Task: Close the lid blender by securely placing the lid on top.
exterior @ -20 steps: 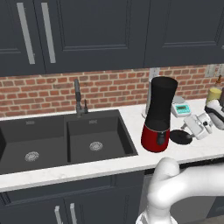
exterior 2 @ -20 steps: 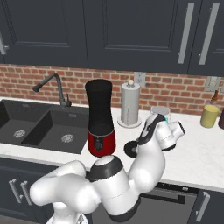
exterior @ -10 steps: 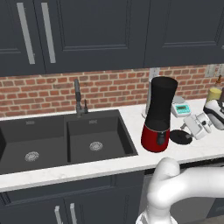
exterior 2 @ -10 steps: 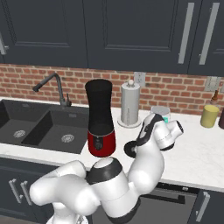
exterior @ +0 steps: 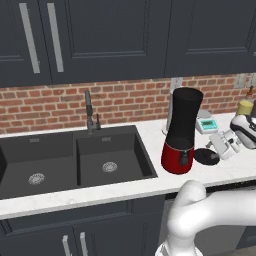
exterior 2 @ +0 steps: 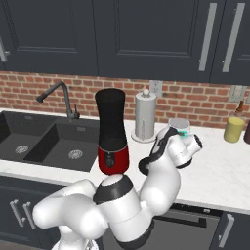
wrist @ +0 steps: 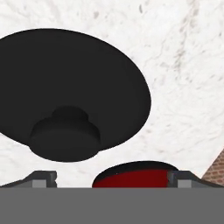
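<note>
The blender [exterior: 182,122] is a tall black jar on a glossy red base [exterior: 177,156], standing on the white counter right of the sink; its top is uncovered. The lid [exterior: 206,157], a flat black disc with a small knob [wrist: 65,133], lies flat on the counter just right of the blender base. My gripper [exterior: 216,149] hangs tilted close over the lid, open, with nothing between its fingers. In the hand view the lid [wrist: 72,83] looms large, with the fingertips [wrist: 42,178] apart below it and the red base [wrist: 131,175] between them. From the right side the blender [exterior 2: 112,129] stands left of my arm.
A double black sink [exterior: 75,160] with a faucet [exterior: 89,111] lies to the left. A white-teal scale [exterior: 205,123] sits behind the lid, a paper towel roll [exterior 2: 145,117] stands by the brick wall, and a yellow jar [exterior 2: 233,129] is at the far right.
The hand has edged slightly down and toward the lid. The jaws have stayed open and the lid and blender have not moved.
</note>
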### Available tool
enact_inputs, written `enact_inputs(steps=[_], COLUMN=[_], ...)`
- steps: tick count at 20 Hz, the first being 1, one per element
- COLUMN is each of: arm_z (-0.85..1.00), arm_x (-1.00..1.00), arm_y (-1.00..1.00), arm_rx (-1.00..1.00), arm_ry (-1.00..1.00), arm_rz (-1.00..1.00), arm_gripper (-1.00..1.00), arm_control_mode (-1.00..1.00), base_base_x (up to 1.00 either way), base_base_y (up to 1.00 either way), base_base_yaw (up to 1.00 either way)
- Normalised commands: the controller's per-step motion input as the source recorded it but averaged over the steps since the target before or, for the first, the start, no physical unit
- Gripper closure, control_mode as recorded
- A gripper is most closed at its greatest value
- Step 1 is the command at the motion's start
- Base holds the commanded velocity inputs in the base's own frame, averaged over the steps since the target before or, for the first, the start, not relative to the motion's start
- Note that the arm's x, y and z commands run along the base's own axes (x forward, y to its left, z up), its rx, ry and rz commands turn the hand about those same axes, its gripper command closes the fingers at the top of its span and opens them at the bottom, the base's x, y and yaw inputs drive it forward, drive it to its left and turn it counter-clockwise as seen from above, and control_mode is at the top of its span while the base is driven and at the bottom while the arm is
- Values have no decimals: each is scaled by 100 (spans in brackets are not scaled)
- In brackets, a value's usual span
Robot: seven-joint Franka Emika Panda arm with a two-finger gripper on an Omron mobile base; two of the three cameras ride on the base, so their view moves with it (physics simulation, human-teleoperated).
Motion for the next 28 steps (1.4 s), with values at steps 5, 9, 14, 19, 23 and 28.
enact_inputs(steps=[5, 9, 14, 19, 23, 28], arm_z=[-7, -15, -25, -8, 0, 4], arm_x=[-15, -20, -3, 5, 9, 0], arm_y=[8, 8, 0, 0, -6, -22], arm_rx=[0, 0, 0, 0, 0, 0], arm_ry=[0, 0, 0, 0, 0, -1], arm_rz=[-1, 0, 0, 0, 0, 0], arm_gripper=[-100, -100, -100, -100, -100, -100], arm_control_mode=[-100, -100, -100, -100, -100, -100], base_base_x=[0, 0, 0, 0, 0, 0], base_base_y=[0, 0, 0, 0, 0, 0], base_base_yaw=[0, 0, 0, 0, 0, 0])
